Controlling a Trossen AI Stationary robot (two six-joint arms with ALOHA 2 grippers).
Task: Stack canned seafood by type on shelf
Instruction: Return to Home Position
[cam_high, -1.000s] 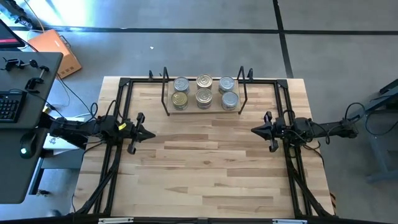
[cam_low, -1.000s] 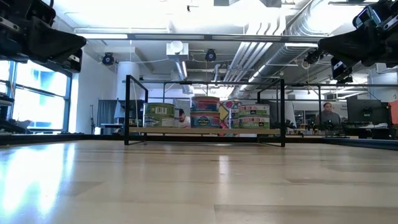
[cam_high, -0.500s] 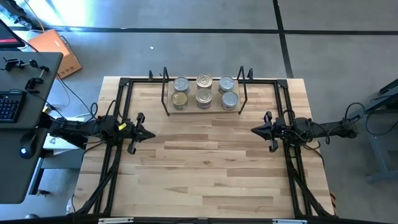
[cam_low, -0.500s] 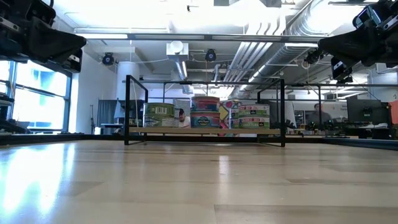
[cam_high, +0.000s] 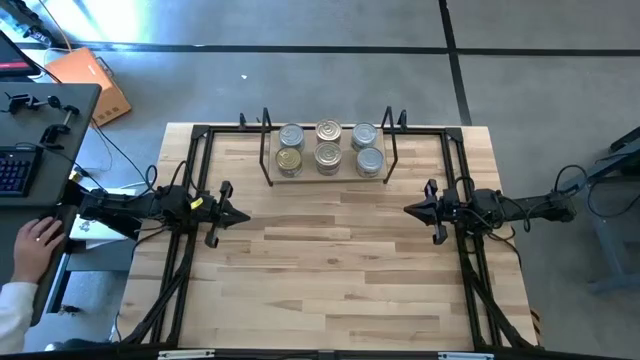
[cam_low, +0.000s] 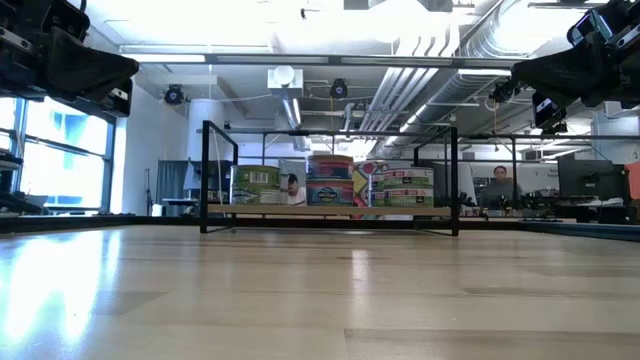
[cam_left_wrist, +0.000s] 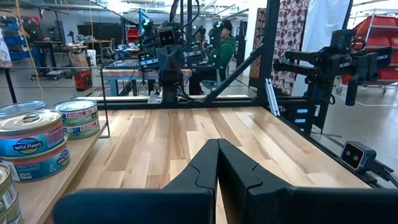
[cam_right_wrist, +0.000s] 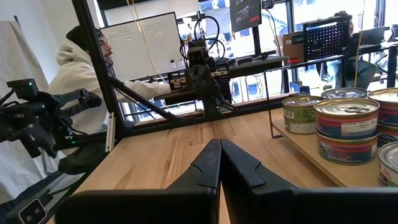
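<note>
Wood shows bare across the tabletop (cam_high: 330, 270): you have no loose tin lying out there. All the tins (cam_high: 327, 156) sit on the shelf (cam_high: 327, 178) at the far middle, in two rows of three. In the low view the stacks (cam_low: 330, 180) of the near row stand two high, and each pair looks matched in label. The far row is hidden behind them, so you cannot check its pairing from there.

The left end effector (cam_high: 240, 215) hangs over the tabletop's left side and the right end effector (cam_high: 410, 209) over its right side. They point toward each other, well apart from the shelf. Each has its fingers pressed together on nothing, as the wrist views show.

You can take the stacking as finished, I judge. All that is left for you is parking the arms, and they look at or near rest.
</note>
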